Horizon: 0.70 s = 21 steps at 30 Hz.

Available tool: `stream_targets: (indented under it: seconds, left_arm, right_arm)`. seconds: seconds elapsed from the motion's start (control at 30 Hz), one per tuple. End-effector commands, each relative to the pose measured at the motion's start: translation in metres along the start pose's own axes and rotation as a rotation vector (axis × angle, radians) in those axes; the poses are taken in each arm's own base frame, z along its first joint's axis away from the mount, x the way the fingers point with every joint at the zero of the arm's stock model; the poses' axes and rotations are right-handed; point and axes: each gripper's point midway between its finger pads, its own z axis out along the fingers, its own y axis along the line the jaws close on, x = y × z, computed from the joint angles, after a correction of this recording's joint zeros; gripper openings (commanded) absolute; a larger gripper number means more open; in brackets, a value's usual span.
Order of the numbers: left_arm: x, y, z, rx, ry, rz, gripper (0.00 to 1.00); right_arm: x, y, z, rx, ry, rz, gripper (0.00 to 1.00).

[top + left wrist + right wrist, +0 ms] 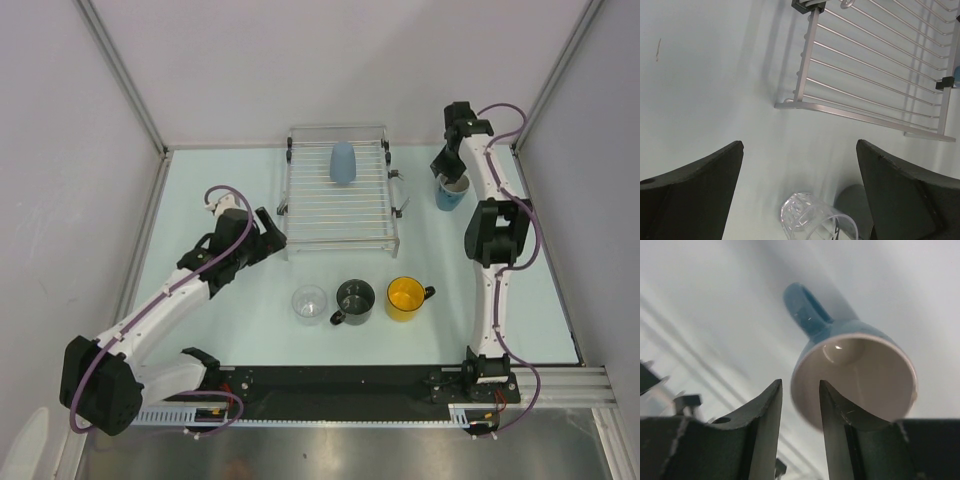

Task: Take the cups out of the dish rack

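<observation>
The dish rack (335, 248) stands at the middle back, and its corner shows in the left wrist view (850, 112). A pale blue handleless cup (342, 162) stands upside down on it. The clear glass tumbler (309, 303), dark grey mug (354, 300) and yellow mug (405, 298) stand in a row on the table in front of the rack. The blue handled mug (450, 193) stands on the table right of the rack. My right gripper (447, 175) straddles its rim (855, 360), one finger inside, jaws narrowly apart. My left gripper (268, 235) is wide open and empty beside the rack's front left corner, with the tumbler (810, 220) below it.
Metal posts and grey walls enclose the table on the left, back and right. The black base rail runs along the near edge. The right arm's elbow (497, 232) hangs over the table to the right of the rack.
</observation>
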Motion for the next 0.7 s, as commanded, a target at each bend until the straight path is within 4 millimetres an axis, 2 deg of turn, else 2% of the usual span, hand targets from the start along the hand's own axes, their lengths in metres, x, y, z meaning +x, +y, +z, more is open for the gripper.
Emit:
stream_targets:
  seconds: [0.0, 0.17, 0.2, 0.23, 0.27, 0.33, 0.37, 0.4, 0.43, 0.47, 0.5, 0.53, 0.57, 0.6, 0.63, 0.67]
  left_arm:
    - [-0.019, -0.014, -0.01, 0.035, -0.055, 0.033, 1.0]
    - [-0.028, -0.017, -0.01, 0.027, -0.081, 0.065, 1.0]
    - [-0.035, -0.022, -0.011, 0.037, -0.096, 0.085, 1.0]
    - [-0.039, -0.025, -0.011, 0.038, -0.109, 0.108, 1.0]
    - [-0.05, -0.035, -0.01, 0.041, -0.139, 0.129, 1.0]
    - [-0.059, -0.045, -0.008, 0.033, -0.163, 0.203, 1.0]
    - [-0.073, -0.06, -0.012, 0.059, -0.191, 0.213, 1.0]
    - [-0.071, -0.063, 0.002, 0.04, -0.168, 0.253, 1.0]
    - [-0.075, -0.07, 0.005, 0.046, -0.168, 0.265, 1.0]
    - [-0.086, -0.085, 0.007, 0.073, -0.174, 0.274, 1.0]
    - [-0.081, -0.088, 0.023, 0.06, -0.149, 0.313, 1.0]
    - [-0.084, -0.092, 0.031, 0.054, -0.147, 0.322, 1.0]
    - [-0.097, -0.106, 0.033, 0.068, -0.179, 0.319, 1.0]
    - [-0.093, -0.104, 0.051, 0.042, -0.165, 0.347, 1.0]
    - [-0.099, -0.112, 0.058, 0.053, -0.185, 0.349, 1.0]
    - [-0.109, -0.123, 0.06, 0.071, -0.211, 0.353, 1.0]
  right_arm:
    - [-0.045, 0.031, -0.089, -0.191, -0.168, 0.034, 0.42]
    - [-0.058, 0.052, -0.145, -0.324, -0.241, 0.029, 0.5]
    - [-0.061, 0.053, -0.163, -0.348, -0.263, 0.026, 0.51]
    - [-0.061, 0.054, -0.172, -0.357, -0.276, 0.02, 0.54]
    - [-0.052, 0.058, -0.179, -0.365, -0.274, -0.001, 0.57]
    - [-0.051, 0.059, -0.211, -0.405, -0.326, -0.025, 0.69]
    - [-0.043, 0.064, -0.221, -0.425, -0.337, -0.042, 0.73]
    - [-0.027, 0.062, -0.211, -0.405, -0.31, -0.069, 0.77]
    - [-0.031, 0.062, -0.238, -0.455, -0.364, -0.065, 0.83]
    - [-0.023, 0.062, -0.239, -0.463, -0.363, -0.078, 0.85]
    - [-0.003, 0.063, -0.233, -0.462, -0.338, -0.11, 0.87]
    - [-0.003, 0.062, -0.25, -0.498, -0.378, -0.111, 0.91]
    - [0.005, 0.062, -0.256, -0.511, -0.383, -0.122, 0.91]
    - [0.026, 0.06, -0.245, -0.495, -0.352, -0.15, 0.92]
    - [0.027, 0.059, -0.262, -0.53, -0.386, -0.149, 0.93]
    - [0.032, 0.057, -0.266, -0.538, -0.394, -0.15, 0.94]
